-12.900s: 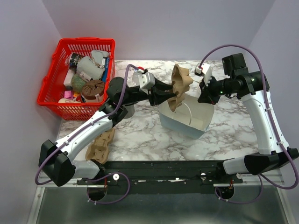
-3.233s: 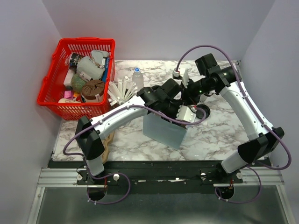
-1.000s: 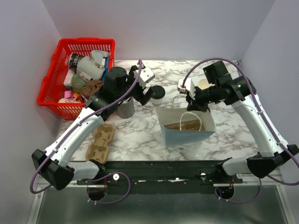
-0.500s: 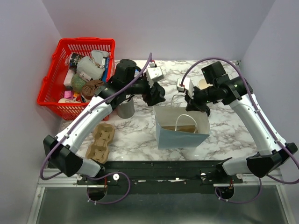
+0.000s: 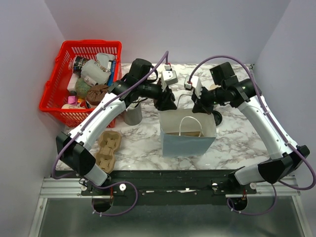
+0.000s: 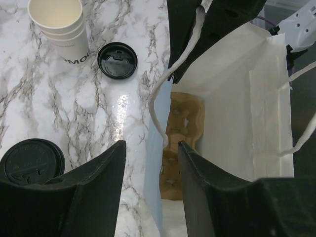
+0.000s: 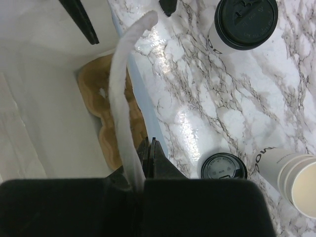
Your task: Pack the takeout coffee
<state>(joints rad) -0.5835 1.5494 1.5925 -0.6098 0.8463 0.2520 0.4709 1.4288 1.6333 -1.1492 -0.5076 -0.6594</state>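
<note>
The blue paper bag (image 5: 187, 144) stands open mid-table with a brown cup carrier (image 5: 192, 133) lying inside. My left gripper (image 5: 165, 104) is open at the bag's back-left rim, its fingers on either side of the blue wall (image 6: 150, 144). My right gripper (image 5: 200, 106) is shut on the bag's back-right rim by the white handle (image 7: 153, 142). One lidded coffee cup (image 6: 32, 160) stands on the table just to the right of my right gripper; it also shows in the right wrist view (image 7: 242, 22). In the top view it is partly hidden under my right gripper.
A stack of empty cream cups (image 6: 59, 22) and a loose black lid (image 6: 117, 60) sit behind the bag. A second carrier (image 5: 106, 148) lies front left, a grey cup (image 5: 132, 114) beside it. A red basket (image 5: 52, 94) stands far left.
The bag has shifted left and stands squarer with its mouth wider open. My left gripper has swung down onto the bag's back rim. My right gripper keeps its hold.
</note>
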